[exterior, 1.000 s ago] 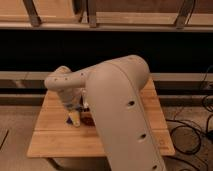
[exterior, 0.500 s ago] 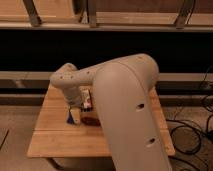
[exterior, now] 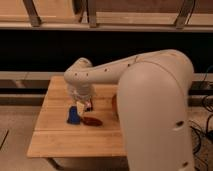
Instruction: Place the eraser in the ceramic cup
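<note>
The tool [exterior: 84, 106] hangs released over the wooden counter [exterior: 55, 141]; a blue block [exterior: 73, 115] sits just below it; a dark reddish object [exterior: 92, 121] lies beside the block.

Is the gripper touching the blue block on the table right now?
Cannot tell. In the camera view the gripper sits just over the top of the blue block, and neither contact nor a gap shows plainly.

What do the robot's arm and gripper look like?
The arm is smooth, rounded and cream-white, with thick tubular links, bulbous joints and small dark dots along its shell. Its gripper, low over the wooden table, looks pale too.
</note>
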Available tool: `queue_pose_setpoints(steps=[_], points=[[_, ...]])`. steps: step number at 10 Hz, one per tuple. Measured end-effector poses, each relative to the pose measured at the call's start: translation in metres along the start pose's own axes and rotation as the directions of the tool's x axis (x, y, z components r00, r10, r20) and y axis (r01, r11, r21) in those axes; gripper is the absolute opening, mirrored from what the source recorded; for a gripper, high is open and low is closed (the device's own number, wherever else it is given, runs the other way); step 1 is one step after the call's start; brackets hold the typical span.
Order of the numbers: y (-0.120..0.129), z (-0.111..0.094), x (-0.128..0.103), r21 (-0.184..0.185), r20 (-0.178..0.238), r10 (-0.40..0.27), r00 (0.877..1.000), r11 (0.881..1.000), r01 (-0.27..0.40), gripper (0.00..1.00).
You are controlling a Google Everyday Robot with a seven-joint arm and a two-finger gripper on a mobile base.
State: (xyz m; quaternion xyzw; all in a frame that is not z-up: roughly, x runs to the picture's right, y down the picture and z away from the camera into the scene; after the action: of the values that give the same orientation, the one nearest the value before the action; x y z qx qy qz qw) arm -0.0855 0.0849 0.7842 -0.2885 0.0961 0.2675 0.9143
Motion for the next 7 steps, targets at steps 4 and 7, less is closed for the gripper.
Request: queue_pose_setpoints(steps=[4, 7], points=[[-0.017, -0.017, 0.026, 0.028, 0.071, 0.192, 0.979, 0.981, -0.194, 0.8], [-0.066, 0.007, -0.013, 0.001, 0.178, 0.249, 0.952, 0.967, -0.253, 0.8]])
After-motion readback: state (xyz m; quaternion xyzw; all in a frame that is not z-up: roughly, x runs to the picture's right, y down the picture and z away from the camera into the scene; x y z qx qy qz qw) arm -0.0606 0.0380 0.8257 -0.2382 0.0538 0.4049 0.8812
